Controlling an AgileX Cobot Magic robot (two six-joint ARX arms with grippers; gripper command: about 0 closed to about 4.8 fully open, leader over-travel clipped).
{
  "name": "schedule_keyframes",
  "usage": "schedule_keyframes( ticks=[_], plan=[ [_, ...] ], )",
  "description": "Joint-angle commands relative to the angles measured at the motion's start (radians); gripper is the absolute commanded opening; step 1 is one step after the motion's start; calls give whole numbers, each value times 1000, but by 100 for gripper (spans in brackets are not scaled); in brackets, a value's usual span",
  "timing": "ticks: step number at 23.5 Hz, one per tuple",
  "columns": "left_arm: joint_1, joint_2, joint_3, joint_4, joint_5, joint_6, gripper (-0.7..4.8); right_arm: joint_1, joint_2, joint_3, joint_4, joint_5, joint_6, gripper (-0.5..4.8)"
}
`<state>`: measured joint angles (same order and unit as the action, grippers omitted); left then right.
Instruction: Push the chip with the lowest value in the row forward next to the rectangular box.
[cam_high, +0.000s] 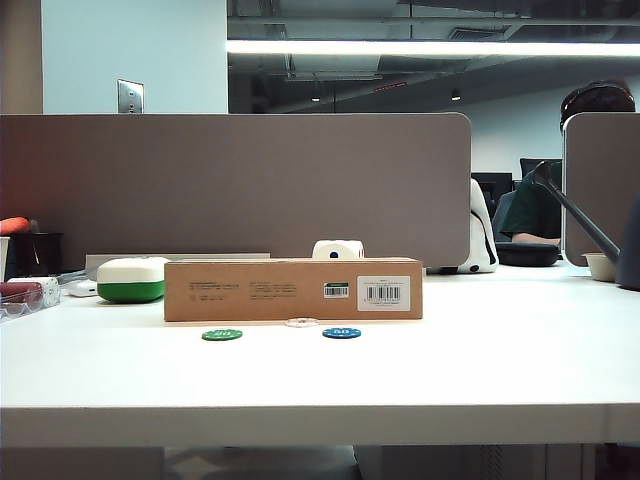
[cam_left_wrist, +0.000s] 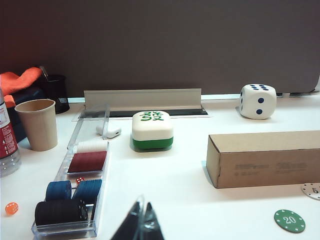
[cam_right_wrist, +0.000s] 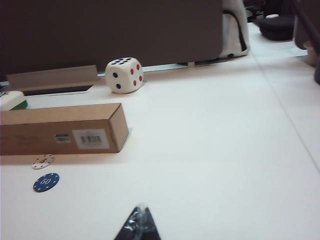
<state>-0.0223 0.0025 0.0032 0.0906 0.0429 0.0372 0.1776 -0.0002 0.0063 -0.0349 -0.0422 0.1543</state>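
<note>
The white chip lies flat right at the front face of the rectangular box, ahead of the green chip and the blue chip, which stay side by side nearer the table's front. The left wrist view shows the white chip, green chip and box. The right wrist view shows the white chip, blue chip and box. My left gripper and right gripper are both shut, hold nothing, and hang well back from the chips. Neither appears in the exterior view.
A white-and-green rounded case and a large die sit behind the box. A clear tray of stacked chips, a paper cup and a bottle stand at the left. A grey partition backs the table.
</note>
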Motion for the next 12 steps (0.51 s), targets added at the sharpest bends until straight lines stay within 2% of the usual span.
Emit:
schedule_keyframes(
  ticks=[1, 4, 7, 12],
  plan=[
    [-2, 0, 4, 8, 3, 8, -5, -89, 0, -5, 9, -66, 2, -6],
    [-2, 0, 4, 8, 3, 8, -5, -219, -1, -5, 10, -95, 3, -6],
    [-2, 0, 4, 8, 3, 8, -5, -295, -2, -5, 9, -120, -4, -6],
    [-2, 0, 4, 8, 3, 8, -5, -251, -2, -5, 9, -61, -35, -6]
  ],
)
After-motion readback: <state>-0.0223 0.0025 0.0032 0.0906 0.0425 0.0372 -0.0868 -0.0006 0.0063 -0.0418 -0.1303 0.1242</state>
